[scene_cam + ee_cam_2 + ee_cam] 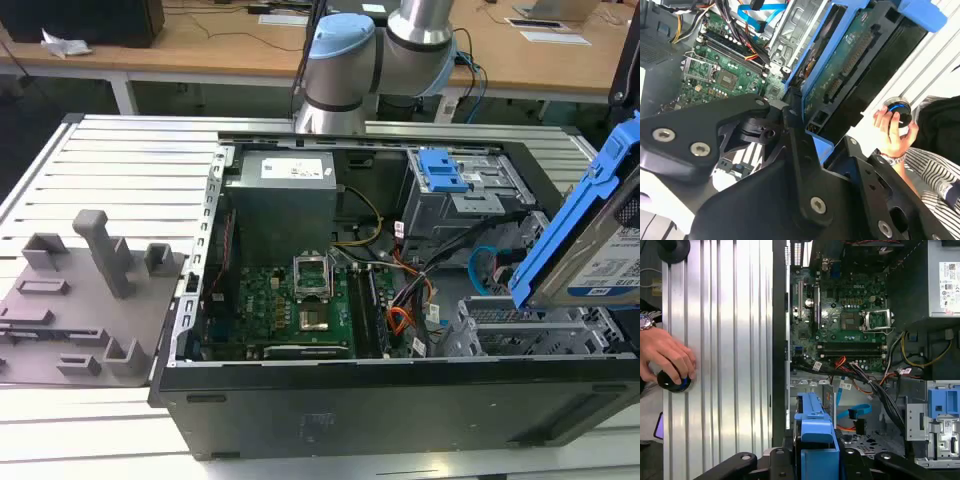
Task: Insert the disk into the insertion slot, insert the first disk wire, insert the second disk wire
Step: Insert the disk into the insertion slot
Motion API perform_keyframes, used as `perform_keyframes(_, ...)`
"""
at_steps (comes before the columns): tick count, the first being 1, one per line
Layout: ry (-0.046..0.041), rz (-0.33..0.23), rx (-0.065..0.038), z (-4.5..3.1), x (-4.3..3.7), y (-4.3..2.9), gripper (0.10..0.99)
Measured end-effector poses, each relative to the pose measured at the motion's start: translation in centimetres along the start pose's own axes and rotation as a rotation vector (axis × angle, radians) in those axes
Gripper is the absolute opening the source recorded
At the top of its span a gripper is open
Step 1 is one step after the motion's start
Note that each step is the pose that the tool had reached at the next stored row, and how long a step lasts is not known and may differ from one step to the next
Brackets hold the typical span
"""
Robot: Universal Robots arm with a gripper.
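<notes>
The disk point(590, 245), silver with a white label in a bright blue carrier, hangs tilted above the open computer case at the exterior view's right. My gripper point(816, 460) is shut on the carrier's blue edge point(815, 425); in the second wrist view the disk's point(850, 65) green underside faces the camera. The insertion slot point(520, 328), a grey perforated cage, sits just below the disk, apart from it. The second disk wire point(478, 262), thin and light blue, lies loose inside the case beside the slot point(852, 412). An orange and black wire bundle point(860, 375) runs nearby.
A taller grey cage with a blue latch point(445, 170) stands behind the slot. The motherboard point(290, 305) and power supply point(290, 195) fill the case's left. A person's hand point(665, 357) rests on a black knob point(672, 381) on the ribbed table. A grey fixture point(90, 290) sits far left.
</notes>
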State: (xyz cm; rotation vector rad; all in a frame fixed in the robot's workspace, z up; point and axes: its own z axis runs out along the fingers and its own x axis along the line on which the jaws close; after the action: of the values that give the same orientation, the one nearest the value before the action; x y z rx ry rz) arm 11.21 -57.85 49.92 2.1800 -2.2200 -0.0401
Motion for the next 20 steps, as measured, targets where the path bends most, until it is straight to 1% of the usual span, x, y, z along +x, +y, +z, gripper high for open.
perform_keyframes(1,0.0001,0.0,0.0,0.01,0.0,0.03,0.365)
perform_keyframes(4,-0.0001,0.0,0.0,0.67,0.0,0.08,0.365)
perform_keyframes(7,0.0,0.0,0.0,1.12,0.0,0.07,0.365)
perform_keyframes(12,0.0,0.0,0.0,1.61,0.0,0.08,0.365)
perform_keyframes(14,-0.0001,0.0,0.0,1.94,0.0,0.1,0.365)
perform_keyframes(18,0.0002,0.0,0.0,2.44,-0.02,0.34,0.365)
perform_keyframes(19,-0.0001,0.0,0.0,2.5,-0.07,0.46,0.365)
perform_keyframes(20,0.0,0.0,0.0,2.53,-0.48,0.49,0.365)
